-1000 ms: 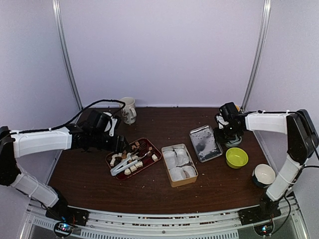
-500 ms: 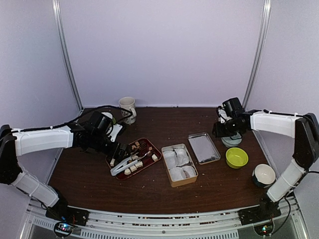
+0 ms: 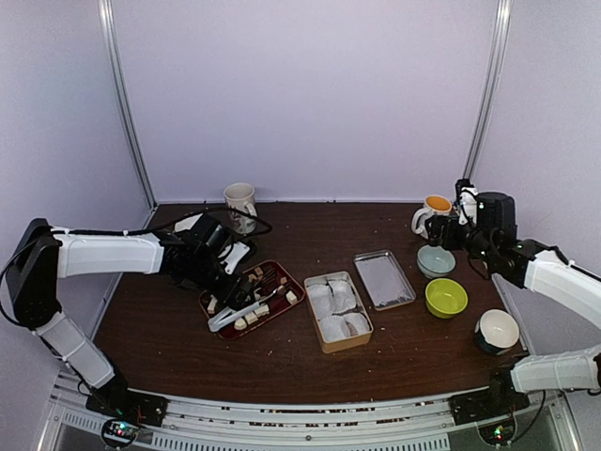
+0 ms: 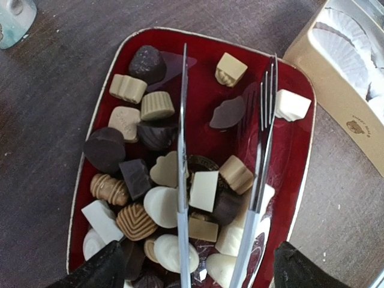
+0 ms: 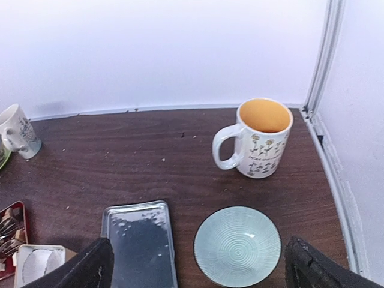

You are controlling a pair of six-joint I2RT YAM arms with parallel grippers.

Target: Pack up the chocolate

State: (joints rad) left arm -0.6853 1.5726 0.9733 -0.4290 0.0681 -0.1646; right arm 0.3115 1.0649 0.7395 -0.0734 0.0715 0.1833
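The left gripper hangs low over the red tray, fingers wide apart, likely to grab the tongs lying between them; I think they are not touching. The chocolate sits piled in the tray, under and between the fingers. The box waits beside it. The right gripper is apart too, empty.

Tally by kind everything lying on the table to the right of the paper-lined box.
Metal tray: 1
Mug: 1
Bowls: 3, namely the pale blue bowl, the green bowl and the white bowl
Total: 5
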